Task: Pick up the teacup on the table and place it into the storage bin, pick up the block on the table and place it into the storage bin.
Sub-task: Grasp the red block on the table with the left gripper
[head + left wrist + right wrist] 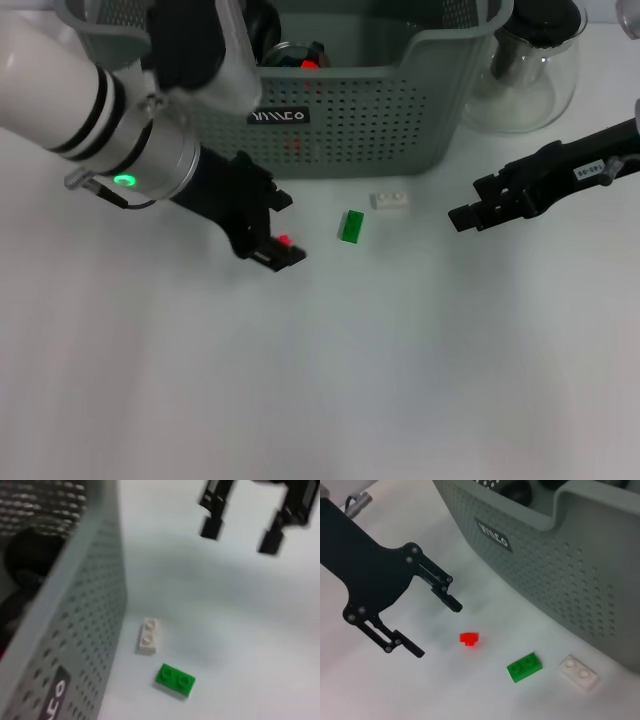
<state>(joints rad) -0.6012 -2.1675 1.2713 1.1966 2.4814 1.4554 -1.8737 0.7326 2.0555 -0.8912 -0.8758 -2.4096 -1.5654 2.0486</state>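
The left gripper (278, 232) hangs low over the table (320, 380), jaws spread wide and empty, with a small red block (468, 639) lying beyond its fingertips. Open table stretches toward the robot; the storage bin (340, 120) walls off the far side. The green block (351, 226) lies just beside the red one, long axis pointing roughly toward the bin, a white block (390, 201) past it. The right gripper (475, 213) waits open, well apart; something dark, perhaps the teacup, sits in the bin
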